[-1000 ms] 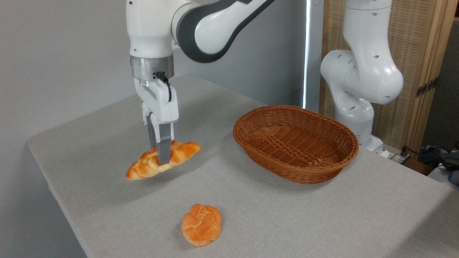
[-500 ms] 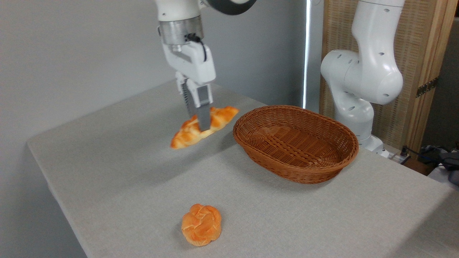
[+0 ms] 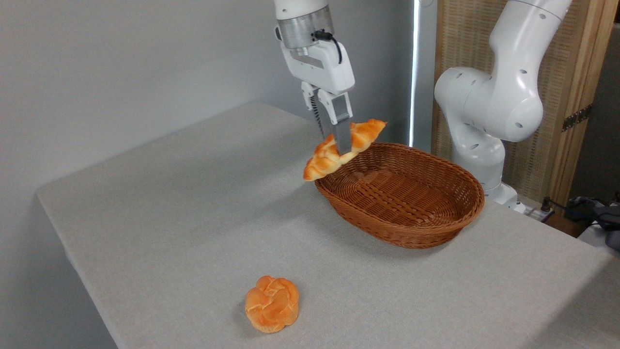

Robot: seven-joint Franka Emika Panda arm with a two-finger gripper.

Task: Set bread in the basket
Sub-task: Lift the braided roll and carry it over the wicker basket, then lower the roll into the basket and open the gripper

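The bread (image 3: 323,160), a golden-orange braided loaf with pointed ends, hangs tilted in the air with its right end higher. My gripper (image 3: 341,145) is shut on its middle, fingers pointing down. The loaf hovers over the left rim of the oval brown wicker basket (image 3: 436,232), which stands on the table at centre right; its inside holds nothing.
A small round knotted orange bun (image 3: 271,304) lies on the table at the front of the view. The grey table (image 3: 160,203) ends at the left and back. The arm's white base (image 3: 484,126) stands behind the basket, with a wicker screen behind it.
My gripper has carried the bread up and to the right, from low over the table's left part to above the basket's left rim. The bun and basket have not moved.
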